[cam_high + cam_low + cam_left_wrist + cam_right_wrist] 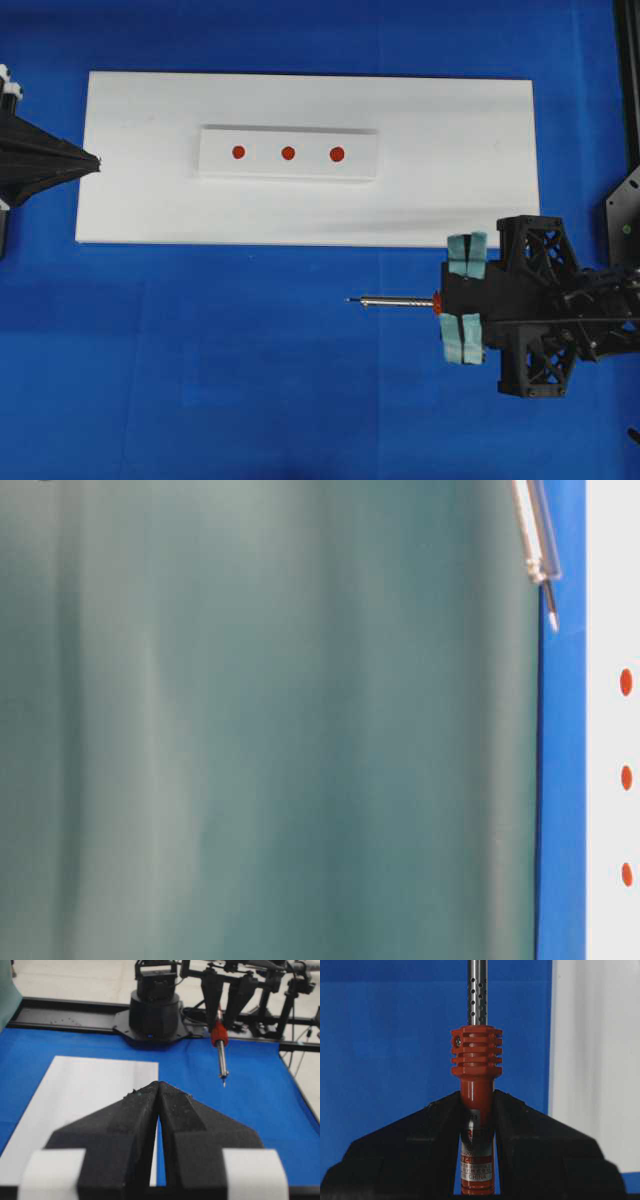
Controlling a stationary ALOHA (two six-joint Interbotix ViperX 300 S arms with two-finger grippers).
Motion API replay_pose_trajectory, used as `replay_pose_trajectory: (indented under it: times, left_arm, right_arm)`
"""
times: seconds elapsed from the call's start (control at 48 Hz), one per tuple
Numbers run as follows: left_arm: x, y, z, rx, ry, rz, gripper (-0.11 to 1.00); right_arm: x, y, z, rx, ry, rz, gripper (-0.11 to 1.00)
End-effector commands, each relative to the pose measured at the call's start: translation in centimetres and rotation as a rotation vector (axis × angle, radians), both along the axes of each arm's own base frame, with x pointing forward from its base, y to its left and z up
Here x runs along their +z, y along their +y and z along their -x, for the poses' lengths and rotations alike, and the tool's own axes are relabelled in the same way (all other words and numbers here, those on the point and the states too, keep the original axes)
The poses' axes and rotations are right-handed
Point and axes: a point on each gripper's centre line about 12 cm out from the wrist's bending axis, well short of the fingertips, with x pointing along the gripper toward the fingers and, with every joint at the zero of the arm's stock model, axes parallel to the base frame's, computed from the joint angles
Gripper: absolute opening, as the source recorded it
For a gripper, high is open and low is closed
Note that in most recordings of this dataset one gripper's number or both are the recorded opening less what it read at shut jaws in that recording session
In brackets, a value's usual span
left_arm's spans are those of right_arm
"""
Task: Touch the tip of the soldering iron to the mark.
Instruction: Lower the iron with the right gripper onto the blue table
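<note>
The soldering iron hangs level over the blue mat, just in front of the white board, with its tip pointing left. My right gripper is shut on its red-orange handle; the perforated metal shaft runs up out of the right wrist view. Three red marks sit in a row on a small white block at the board's middle, and the iron's tip is well short of them. The left gripper rests at the board's left edge, shut and holding nothing, its black fingertips pressed together.
The white board lies on a blue mat. The right arm's base and a black frame stand at the far side in the left wrist view. A green curtain fills most of the table-level view.
</note>
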Motion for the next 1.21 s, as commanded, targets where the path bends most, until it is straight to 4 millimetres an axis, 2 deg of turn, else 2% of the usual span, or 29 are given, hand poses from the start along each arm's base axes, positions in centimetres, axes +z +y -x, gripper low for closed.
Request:
replay_pose_trajectory:
  times: [0.0, 0.229, 0.874, 0.999, 1.187]
  left_arm:
    - [0.6, 0.0, -0.1, 0.001, -0.018, -0.001, 0.00]
    - [0.7, 0.0, -0.1, 0.001, -0.020, 0.002, 0.00]
    - [0.8, -0.1, 0.1, -0.004, -0.028, 0.002, 0.00]
    - [0.9, -0.1, 0.2, -0.007, -0.021, 0.002, 0.00]
    - [0.9, -0.2, 0.4, -0.012, -0.014, 0.000, 0.00]
  right_arm:
    - [0.7, 0.1, -0.3, 0.007, -0.032, -0.006, 0.06]
    - [0.3, 0.8, -2.7, 0.021, -0.085, -0.022, 0.06]
    - [-0.1, 0.9, -14.5, 0.024, -0.180, 0.015, 0.06]
    - [-0.2, 0.8, -15.8, 0.026, -0.188, 0.020, 0.06]
    - [-0.3, 0.8, -16.0, 0.022, -0.189, 0.018, 0.06]
